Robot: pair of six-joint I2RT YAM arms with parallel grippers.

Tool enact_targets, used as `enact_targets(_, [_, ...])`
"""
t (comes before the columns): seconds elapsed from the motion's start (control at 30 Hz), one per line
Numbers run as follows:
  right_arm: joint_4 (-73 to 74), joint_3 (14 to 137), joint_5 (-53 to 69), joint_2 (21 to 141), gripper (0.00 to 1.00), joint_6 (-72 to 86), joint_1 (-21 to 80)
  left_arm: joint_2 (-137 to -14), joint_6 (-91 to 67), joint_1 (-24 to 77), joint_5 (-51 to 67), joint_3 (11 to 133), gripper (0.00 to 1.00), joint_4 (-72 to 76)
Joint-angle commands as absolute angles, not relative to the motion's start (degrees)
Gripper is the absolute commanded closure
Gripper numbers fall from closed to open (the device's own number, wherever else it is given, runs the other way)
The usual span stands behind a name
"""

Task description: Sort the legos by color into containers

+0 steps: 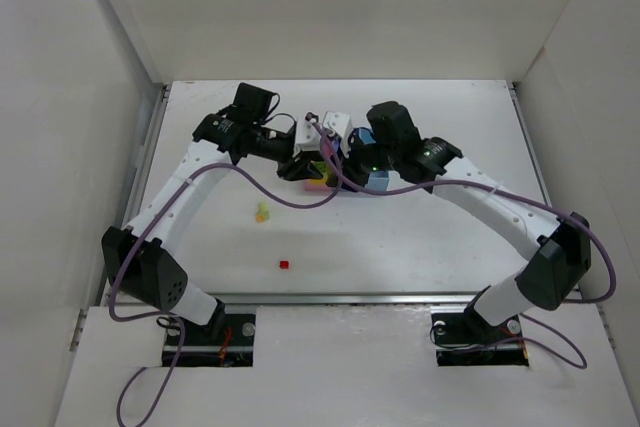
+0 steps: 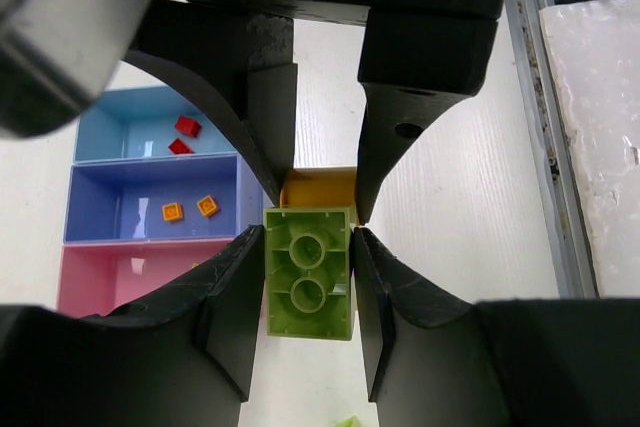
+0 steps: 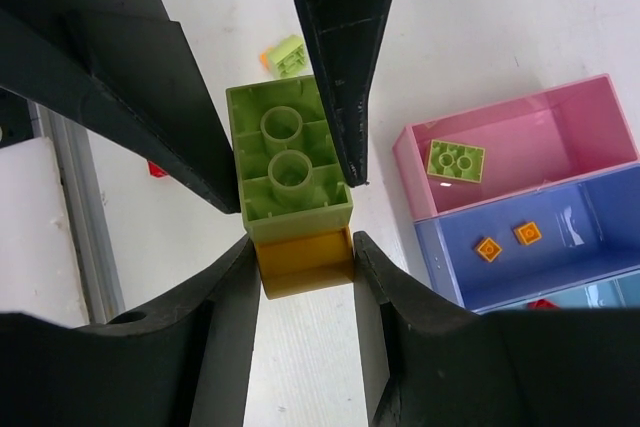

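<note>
Closest to the left wrist camera, the left gripper (image 2: 308, 239) is clamped on a lime-green two-stud plastic brick (image 2: 308, 292), one black finger pressed to each long side. A yellow-orange plastic brick (image 2: 318, 185) is joined to the green brick's far end, and the right gripper (image 2: 322, 197), reaching in from the opposite side, is closed on it. Left of the bricks, on the white table (image 2: 450, 197), sits the tray of three joined open plastic bins. Its light blue bin (image 2: 110, 132) holds two small red bricks (image 2: 187, 126), its blue-violet bin (image 2: 110, 197) holds two small orange tiles (image 2: 208, 205), and its pink bin (image 2: 100, 282) is partly hidden behind a finger. From the right wrist, the right gripper's own fingers sit nearest, squeezing the yellow-orange brick, with the green brick beyond it between the left gripper's fingers. The joined pair is held between the two grippers beside the tray, not over any bin. Here the pink bin shows a second lime-green brick (image 3: 456, 160) lying inside. Further off on the table lie a small green-and-orange clump (image 3: 285, 55) and a loose red brick (image 3: 157, 169), half hidden by a finger. From above, the two arm bases are nearest, at the table's near edge. Both arms bend inward, and the grippers meet at mid-table, covering most of the tray. The clump and the loose red brick lie apart from each other on the table, nearer the bases and left of centre.
</note>
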State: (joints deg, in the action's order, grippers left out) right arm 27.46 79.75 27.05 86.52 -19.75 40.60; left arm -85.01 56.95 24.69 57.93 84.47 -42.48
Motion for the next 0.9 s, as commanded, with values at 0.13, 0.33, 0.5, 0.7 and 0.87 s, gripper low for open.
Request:
enact_targets(0.13, [23.38,78.66,27.34,83.41,1.00,-19.52,41.04,-85.17,49.06,24.70,55.90,85.52,1.00,-40.97])
enact_targets(0.33, [21.63,73.13,26.72,86.30,1.00,-18.28,41.04,-83.32,42.19,19.52,53.27,85.52,1.00,-33.32])
enact_targets(0.5, [21.62,70.66,24.97,89.64,1.00,-17.05,41.04,-82.80,41.66,18.28,52.73,85.52,1.00,-33.31])
enact_targets(0.7, [20.13,70.14,24.96,88.60,1.00,-15.39,41.04,-82.27,42.18,17.75,51.51,83.06,1.00,-33.31])
enact_targets(0.87, [20.04,71.81,22.33,87.80,1.00,-14.85,41.04,-81.66,42.19,16.53,47.91,80.95,1.00,-33.31])
